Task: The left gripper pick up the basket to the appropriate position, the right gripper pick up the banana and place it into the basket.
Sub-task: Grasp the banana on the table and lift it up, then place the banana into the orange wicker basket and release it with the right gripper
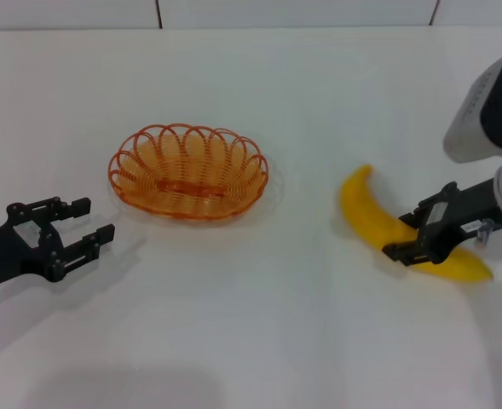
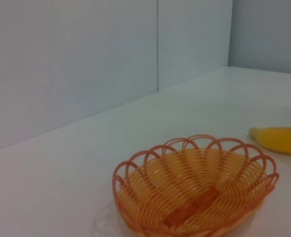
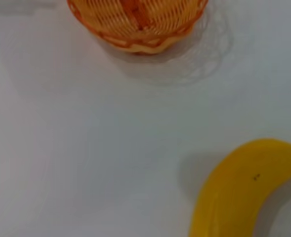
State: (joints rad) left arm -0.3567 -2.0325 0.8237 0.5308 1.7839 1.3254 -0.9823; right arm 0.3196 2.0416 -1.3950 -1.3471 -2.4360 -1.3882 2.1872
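Note:
The orange wire basket [image 1: 257, 175] stands empty on the white table, left of centre. It also fills the foreground of the left wrist view as the basket [image 2: 135, 165], and the right wrist view shows the basket [image 3: 135, 29] at its edge. My left gripper [image 1: 94, 219] rests low on the table beside it, a short gap away, open and holding nothing. The yellow banana [image 1: 360, 203] lies flat at the right, and shows as the banana [image 2: 281, 139] and the banana [image 3: 234, 197] in the wrist views. My right gripper [image 1: 401, 236] is down over the banana's middle, open, with one finger on each side.
The white table [image 1: 251, 341] runs back to a tiled wall [image 1: 233, 10]. Bare surface lies between basket and banana and along the front.

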